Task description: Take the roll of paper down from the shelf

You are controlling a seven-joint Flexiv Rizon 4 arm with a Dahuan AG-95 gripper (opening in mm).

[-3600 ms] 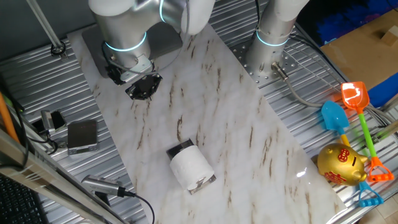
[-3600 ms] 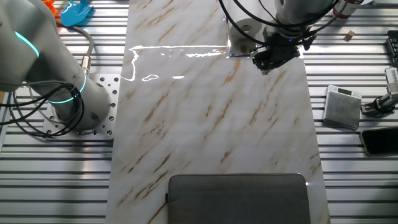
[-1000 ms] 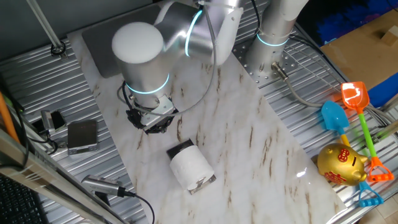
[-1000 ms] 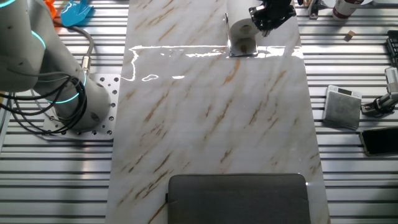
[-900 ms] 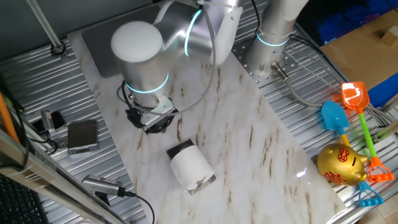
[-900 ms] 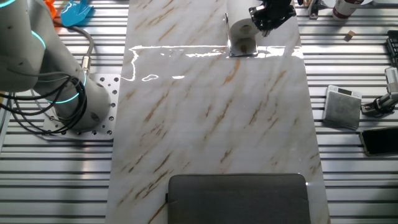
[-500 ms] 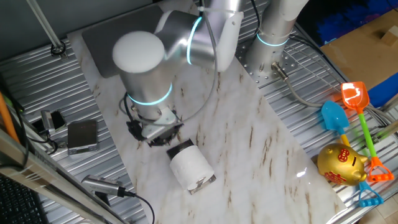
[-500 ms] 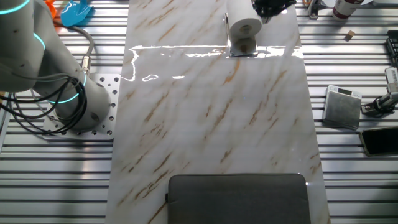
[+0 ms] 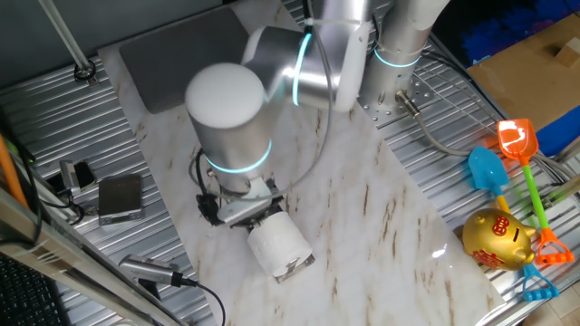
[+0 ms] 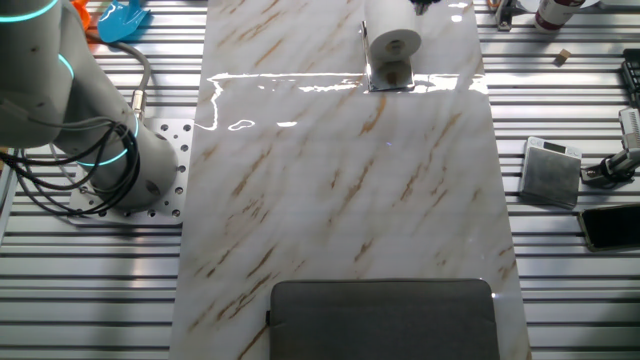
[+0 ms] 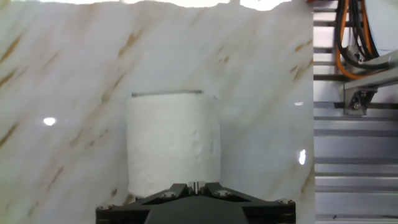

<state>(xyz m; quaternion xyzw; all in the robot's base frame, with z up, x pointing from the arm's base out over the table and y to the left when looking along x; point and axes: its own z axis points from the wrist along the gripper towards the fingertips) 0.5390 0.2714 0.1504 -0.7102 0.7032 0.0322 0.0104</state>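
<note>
The white roll of paper [image 9: 279,244] lies on its side on the small black shelf [image 9: 300,264] near the front of the marble board. In the other fixed view the roll [image 10: 392,30] rests on the shiny shelf [image 10: 390,76] at the top edge. My gripper [image 9: 241,212] hangs just behind and above the roll's left end. In the hand view the roll [image 11: 173,142] fills the middle, with the shelf's rim [image 11: 166,94] along its far side. My gripper [image 11: 196,185] sits over the roll's near end, its jaws together and holding nothing.
A large grey pad [image 9: 172,54] lies at the back of the board. A small grey box [image 9: 120,196] and a cabled tool [image 9: 149,270] sit on the ribbed table to the left. Toys and a gold piggy bank [image 9: 497,237] sit at the right.
The arm has moved from the back of the board toward the front. The gripper now hangs right at the roll. The roll and shelf have not moved.
</note>
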